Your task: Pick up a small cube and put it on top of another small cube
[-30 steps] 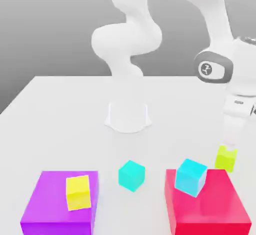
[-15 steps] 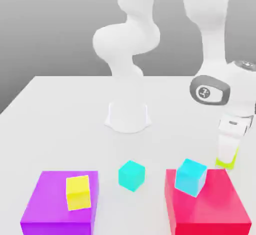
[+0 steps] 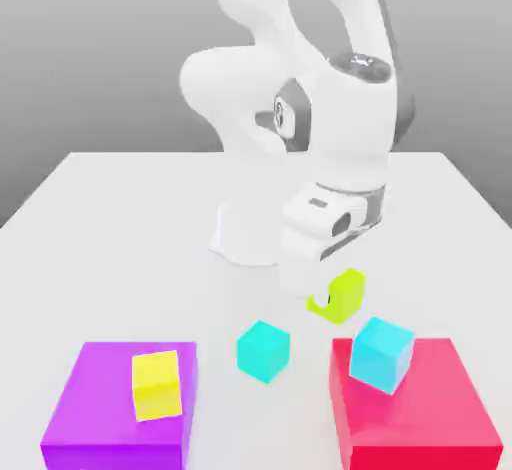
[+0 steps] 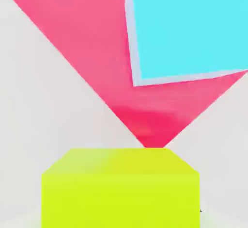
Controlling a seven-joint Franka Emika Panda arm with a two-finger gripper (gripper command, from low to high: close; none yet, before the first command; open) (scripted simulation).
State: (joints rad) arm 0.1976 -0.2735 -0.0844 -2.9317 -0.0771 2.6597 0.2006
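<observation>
A white robot arm (image 3: 350,128) leans over a pale table (image 3: 130,248), its claw (image 3: 333,299) pinching a lime cube (image 3: 347,294) that appears to hang clear of the surface. Toward the exterior view's right of the claw sits a red block (image 3: 425,443), a bright cyan cube (image 3: 381,355) resting on its top; well off to the claw's left in that view, a purple block (image 3: 115,456) bears a yellow cube (image 3: 157,386). A teal cube (image 3: 263,351) stands on the table between claw and purple block. Which cube is to serve as the base cannot be told. Good stacking likely calls for a firm, level grip, enough height to clear the chosen cube, faces squared and centers matched, then a slow descent to contact, gentle release and straight upward retreat.
</observation>
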